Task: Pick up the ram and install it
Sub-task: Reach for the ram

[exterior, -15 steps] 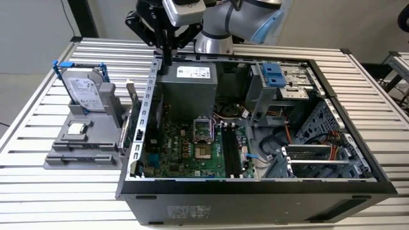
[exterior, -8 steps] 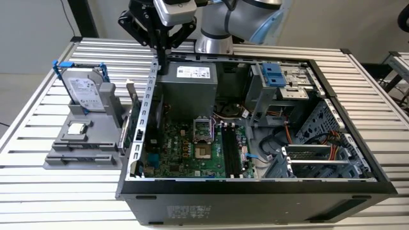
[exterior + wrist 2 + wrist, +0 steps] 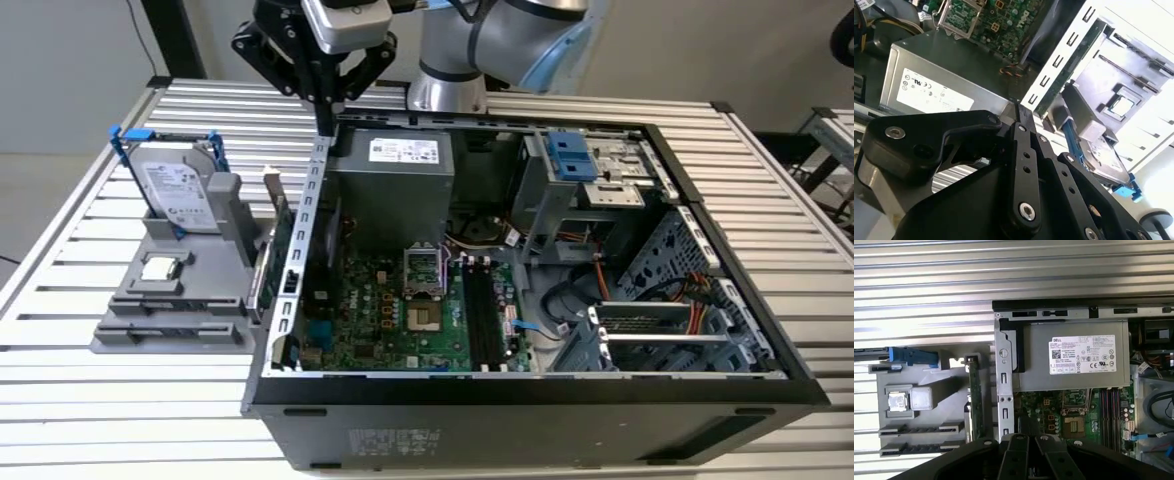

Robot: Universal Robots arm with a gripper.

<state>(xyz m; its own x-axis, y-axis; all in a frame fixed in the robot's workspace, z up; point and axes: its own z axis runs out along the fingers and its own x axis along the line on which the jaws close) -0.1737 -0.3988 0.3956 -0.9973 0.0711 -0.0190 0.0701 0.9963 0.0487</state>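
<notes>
Gripper [image 3: 324, 122]: you are holding it with its fingers drawn together and nothing between them. It is hanging over the far corner of the computer case [image 3: 534, 388], above the power supply [image 3: 387, 185].

Ram [image 3: 974, 395]: in the first wrist view it is standing on its long edge in the grey holder [image 3: 946, 405] on the counter [image 3: 120, 420]. It is sitting just beside the outside of the case's perforated side wall [image 3: 1004, 390], and nothing is gripping it.

Neighbours: the hard drive [image 3: 174, 185] in its blue frame and the small square chip [image 3: 160, 268] are sharing the holder, both farther from the case than the ram.

Destination: the black slots [image 3: 487, 310] are lying on the motherboard [image 3: 374, 320] beside the processor socket, and they are looking empty.

Step in hand: judging from this pose, you are working on the reach to the ram, and the grasp is not yet made.

Doing it well: you are wanting the fingers spread before you descend, with the pads facing the stick's two flat sides. Aim for the middle of its upper edge so that it is lifting level.

Hazard: the side wall is leaving little room for the finger on that side, so be keeping the approach vertical and slow.
</notes>
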